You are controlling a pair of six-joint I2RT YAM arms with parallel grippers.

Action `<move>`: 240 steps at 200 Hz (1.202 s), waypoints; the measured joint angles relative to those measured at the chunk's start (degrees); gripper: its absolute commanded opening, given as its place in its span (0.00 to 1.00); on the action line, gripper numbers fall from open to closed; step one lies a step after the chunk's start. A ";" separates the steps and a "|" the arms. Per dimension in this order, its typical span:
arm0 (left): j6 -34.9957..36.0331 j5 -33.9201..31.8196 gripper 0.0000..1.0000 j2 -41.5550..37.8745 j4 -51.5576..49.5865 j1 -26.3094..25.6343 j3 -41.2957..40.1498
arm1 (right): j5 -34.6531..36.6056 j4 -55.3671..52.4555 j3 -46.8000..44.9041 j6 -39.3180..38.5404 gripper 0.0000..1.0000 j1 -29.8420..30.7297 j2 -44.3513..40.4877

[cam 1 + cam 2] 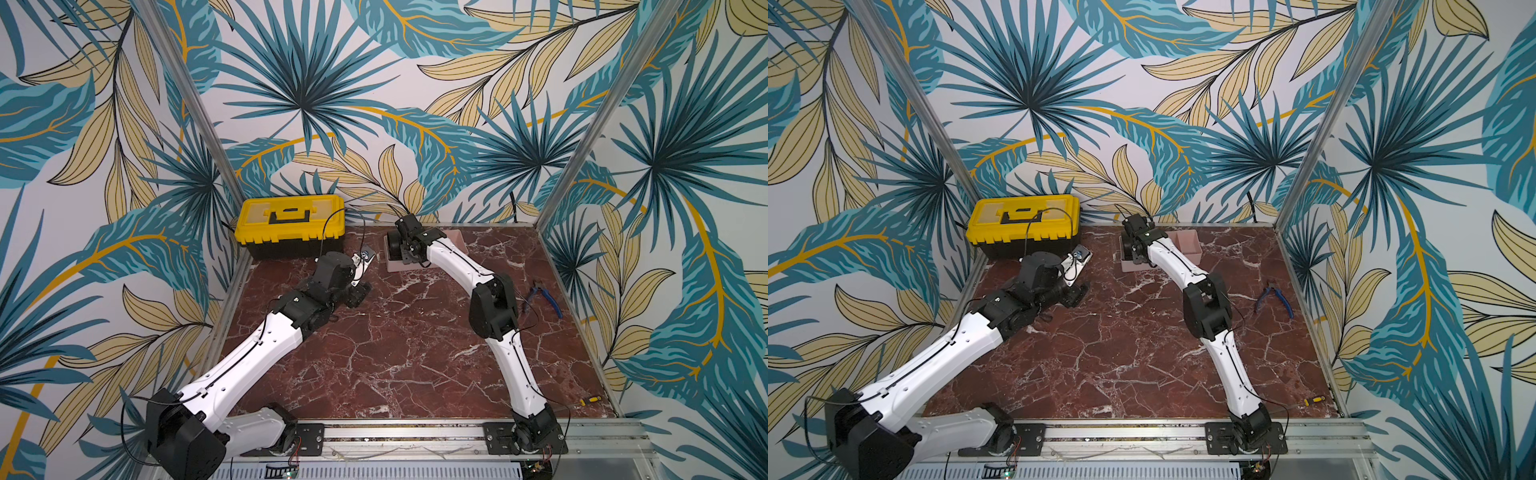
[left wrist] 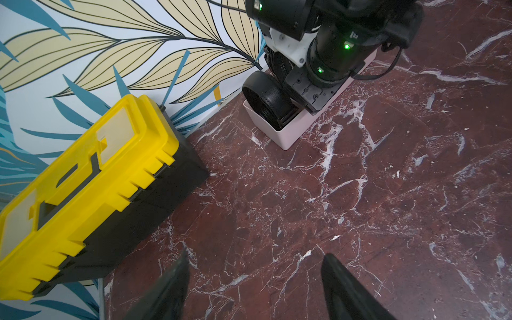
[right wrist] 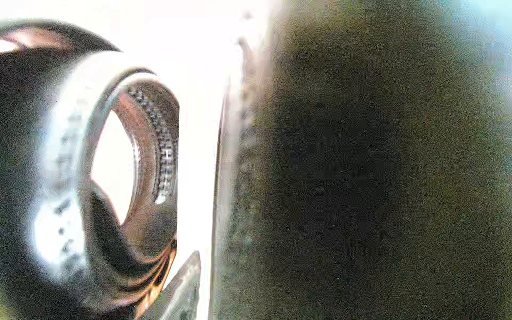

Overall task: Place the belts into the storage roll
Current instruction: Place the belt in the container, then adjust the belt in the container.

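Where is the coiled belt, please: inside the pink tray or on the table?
Inside: the left wrist view shows the coiled belt standing on edge in an end compartment of the pink tray.

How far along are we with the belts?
Done: one coiled belt sits in the tray's end compartment. In hand: the right gripper is down at the tray beside a second dark coil, grip unclear. The left gripper is open, empty. Left: confirm the second belt is seated, then withdraw.
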 measured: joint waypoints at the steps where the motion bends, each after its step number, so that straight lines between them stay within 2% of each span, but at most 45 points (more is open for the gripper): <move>1: 0.00 0.00 0.75 0.00 0.00 0.00 0.00 | -0.04 -0.04 0.00 0.00 0.62 0.00 -0.02; 86: -0.44 0.02 0.76 0.28 0.02 0.00 0.00 | -2.27 -2.80 4.02 -0.15 0.67 -0.87 -3.98; 131: -0.83 0.17 0.77 0.48 0.09 0.00 0.00 | -2.62 -3.13 4.63 -0.39 0.70 -1.99 -8.48; 197: -0.90 0.79 0.79 1.66 1.40 1.27 0.24 | -2.43 -1.33 2.14 -4.96 0.73 -2.43 -16.65; 214: -1.01 1.33 0.83 1.66 1.51 2.91 0.37 | -2.14 0.48 -1.73 -6.82 0.82 -2.67 -20.46; 217: -1.09 1.51 0.84 1.66 1.51 3.37 0.46 | -2.12 1.16 -2.84 -7.13 0.85 -2.73 -21.29; 224: -1.20 1.64 0.87 1.66 1.51 4.31 0.68 | -2.03 2.56 -5.73 -8.13 0.99 -2.91 -23.54; 230: -1.20 1.77 0.92 1.66 1.53 5.16 0.90 | -2.05 4.13 -8.96 -8.92 1.00 -3.13 -25.97; 234: -1.14 1.73 0.99 1.64 1.60 5.77 1.03 | -1.99 4.76 -10.95 -9.66 0.99 -3.32 -27.58; 240: -1.27 1.90 1.00 1.62 1.70 6.82 1.20 | -2.08 6.54 -14.64 -10.49 1.00 -3.63 -30.38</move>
